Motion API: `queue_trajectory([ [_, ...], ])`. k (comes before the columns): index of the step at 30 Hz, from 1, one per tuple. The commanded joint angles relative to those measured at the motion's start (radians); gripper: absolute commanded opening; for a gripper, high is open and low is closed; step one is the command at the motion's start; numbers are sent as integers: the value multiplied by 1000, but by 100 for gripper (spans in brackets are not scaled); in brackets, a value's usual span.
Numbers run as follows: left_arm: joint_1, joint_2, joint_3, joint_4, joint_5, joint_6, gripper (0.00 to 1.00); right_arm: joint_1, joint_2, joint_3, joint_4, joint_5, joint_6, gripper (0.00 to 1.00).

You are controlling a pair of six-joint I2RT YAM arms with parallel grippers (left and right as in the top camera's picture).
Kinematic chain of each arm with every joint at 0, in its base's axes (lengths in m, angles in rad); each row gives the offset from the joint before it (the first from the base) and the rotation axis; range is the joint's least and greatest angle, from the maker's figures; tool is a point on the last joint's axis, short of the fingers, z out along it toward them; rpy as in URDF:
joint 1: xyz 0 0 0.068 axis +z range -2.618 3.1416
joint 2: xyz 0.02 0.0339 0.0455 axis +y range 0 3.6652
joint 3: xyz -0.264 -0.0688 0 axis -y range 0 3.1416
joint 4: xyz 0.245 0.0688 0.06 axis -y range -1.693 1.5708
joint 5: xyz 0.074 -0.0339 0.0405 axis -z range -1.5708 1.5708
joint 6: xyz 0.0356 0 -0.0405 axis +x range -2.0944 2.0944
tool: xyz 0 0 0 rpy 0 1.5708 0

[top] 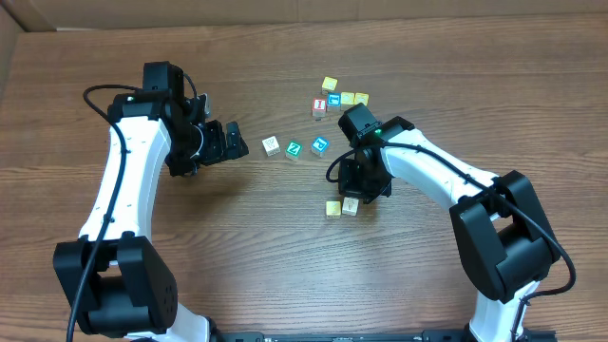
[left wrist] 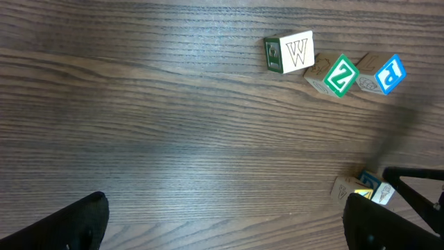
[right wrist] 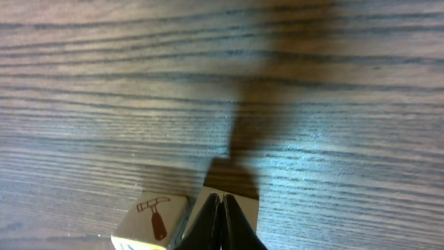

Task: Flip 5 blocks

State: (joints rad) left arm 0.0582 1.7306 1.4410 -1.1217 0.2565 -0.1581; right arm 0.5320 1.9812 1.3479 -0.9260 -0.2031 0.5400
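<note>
Sitting beside the pinched-together right tool (right wrist: pixel 220 208) is a hammer-marked cube (right wrist: pixel 154 221); left tool (top: pixel 237 142) gapes.

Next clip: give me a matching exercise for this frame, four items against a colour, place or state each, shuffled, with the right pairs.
Things:
1. W block
2. Z block
3. Hammer block
4. Left end effector

Descriptions:
A. Green face
B. Right beside the shut right end effector
C. Open, holding nothing
D. White face, at the left end of the row of three in the left wrist view

Pairs: 1-D, 2-A, 3-B, 4-C.
</note>
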Motion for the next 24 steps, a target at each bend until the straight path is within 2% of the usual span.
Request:
queue_trajectory([
  [1, -13, 10, 19, 1, -5, 1, 100, 4, -28, 1, -1, -18, -21, 4],
  [19, -13, 10, 19, 1, -5, 1, 100, 11, -28, 3, 34, -27, -21, 4],
  [24, -13, 10, 19, 1, -5, 1, 100, -31, -29, 38, 27, -27, -21, 4],
])
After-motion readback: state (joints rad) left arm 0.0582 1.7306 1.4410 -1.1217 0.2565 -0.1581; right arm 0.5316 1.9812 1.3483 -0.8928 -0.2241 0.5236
